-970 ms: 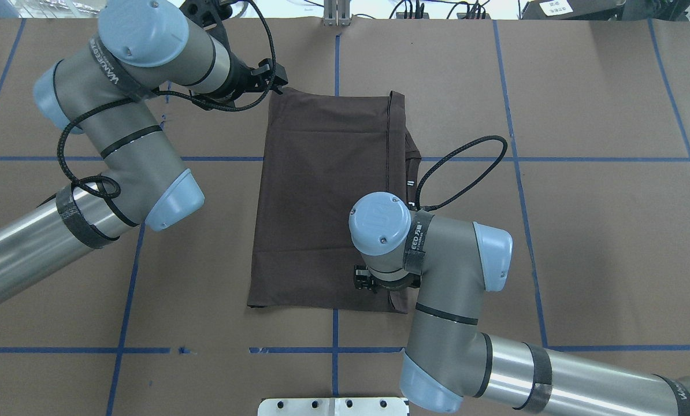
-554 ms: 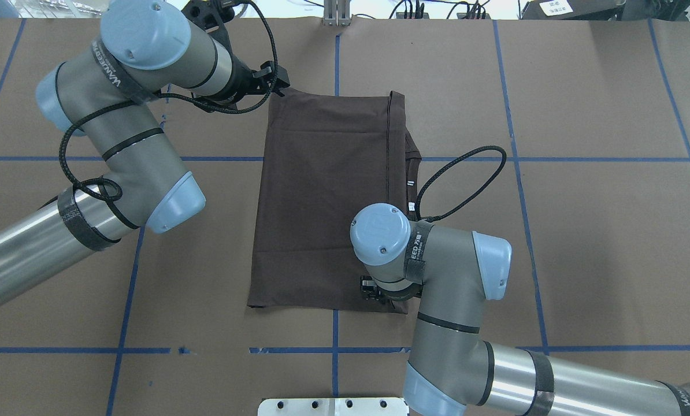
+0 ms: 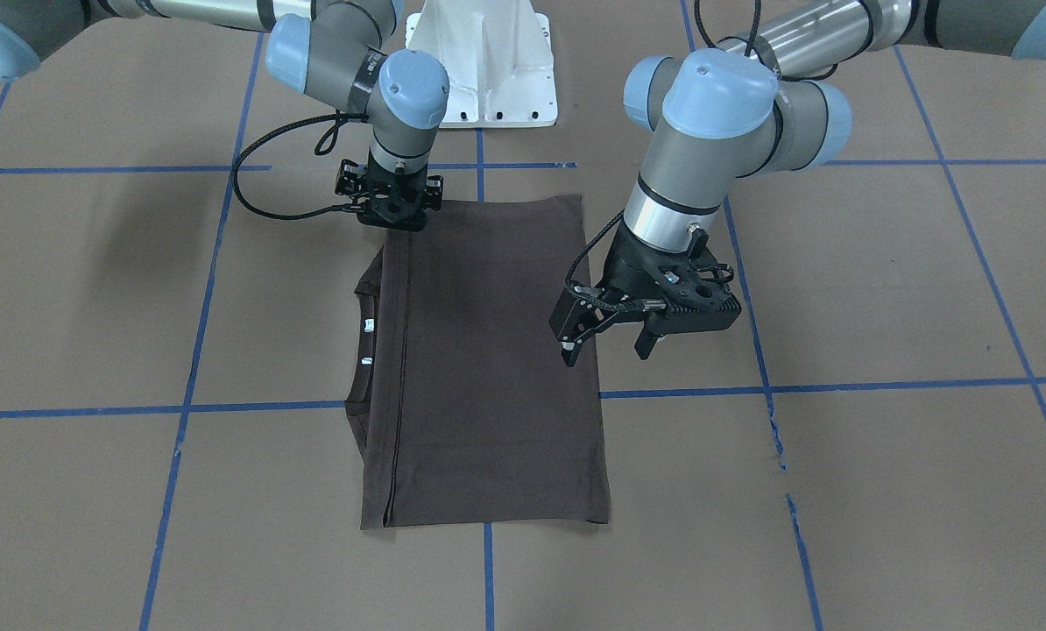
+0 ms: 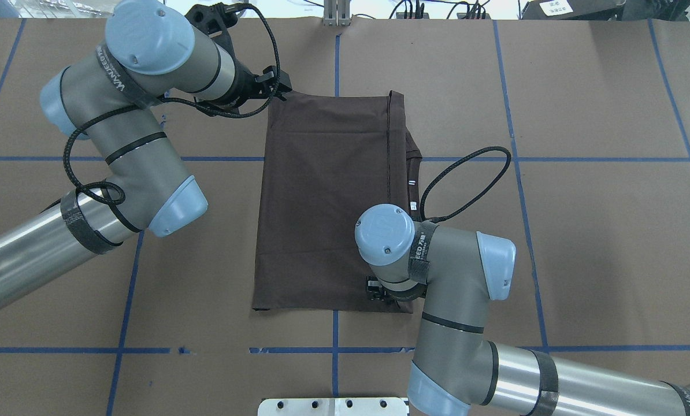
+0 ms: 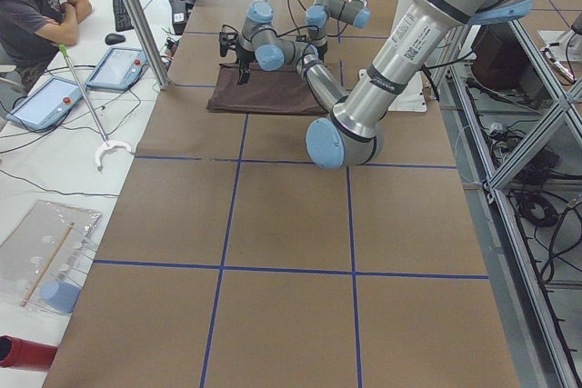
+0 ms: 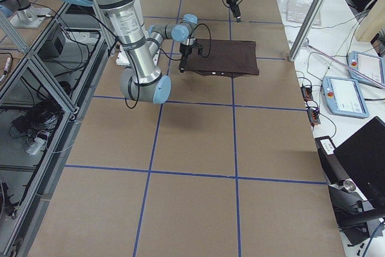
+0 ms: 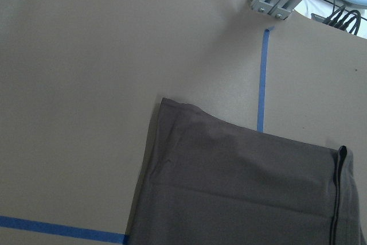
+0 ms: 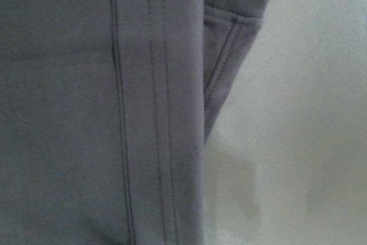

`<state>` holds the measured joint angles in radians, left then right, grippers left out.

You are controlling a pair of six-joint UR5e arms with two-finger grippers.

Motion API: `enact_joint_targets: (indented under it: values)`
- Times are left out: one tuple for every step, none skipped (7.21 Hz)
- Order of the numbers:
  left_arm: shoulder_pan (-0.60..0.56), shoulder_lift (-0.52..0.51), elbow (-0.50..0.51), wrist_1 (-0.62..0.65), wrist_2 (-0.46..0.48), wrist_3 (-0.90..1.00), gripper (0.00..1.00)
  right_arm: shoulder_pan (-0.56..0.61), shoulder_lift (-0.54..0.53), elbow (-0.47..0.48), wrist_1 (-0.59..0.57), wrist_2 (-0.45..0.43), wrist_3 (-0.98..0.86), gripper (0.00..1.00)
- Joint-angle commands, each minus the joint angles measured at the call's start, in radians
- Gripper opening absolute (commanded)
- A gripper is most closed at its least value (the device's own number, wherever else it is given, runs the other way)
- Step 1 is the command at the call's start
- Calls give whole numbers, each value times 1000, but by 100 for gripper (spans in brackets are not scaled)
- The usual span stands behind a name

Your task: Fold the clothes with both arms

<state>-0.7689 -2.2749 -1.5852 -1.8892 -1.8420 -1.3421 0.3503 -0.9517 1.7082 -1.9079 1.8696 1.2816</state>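
Left tool (image 3: 605, 353) open and empty above the left edge of the T-shirt (image 3: 488, 368), right tool (image 3: 392, 209) low on its corner nearest the base (image 3: 479, 61), grip can't tell; shirt lies folded flat on the desk (image 3: 882, 491), light and limp, so I'd pinch all layers at the corners.

The dark brown short-sleeved T-shirt (image 4: 322, 196) lies flat in the middle of the brown table (image 4: 582, 231). It is folded into a long block, and from overhead its round collar (image 4: 412, 156) and small white tag (image 3: 368, 326) peek out at 3 o'clock. The silver-grey left arm (image 4: 131, 150) holds its black left gripper (image 3: 606, 355), fingers (image 3: 567, 350) spread wide, over the shirt's 11 o'clock corner, and the silver-grey right arm (image 4: 455, 277) points its black right gripper (image 3: 392, 210) down at the 5 o'clock corner.
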Motion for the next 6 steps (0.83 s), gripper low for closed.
enact_joint_targets:
  values:
    - [0,0,5,-5,1,0,100,6,-1,5,-13,0,-4,100]
    - [2,0,7,-5,1,-2,100,7,1,8,-13,-1,-8,100]
    - [8,2,7,-5,1,-2,100,9,1,14,-14,-1,-8,100]
    - [8,2,8,-5,1,-2,100,9,-1,13,-14,-6,-8,100]
    - [8,2,8,-5,1,-2,100,9,-1,8,-13,-10,-8,100]
    - [8,2,8,-5,1,-3,100,9,-4,8,-14,-12,-8,100]
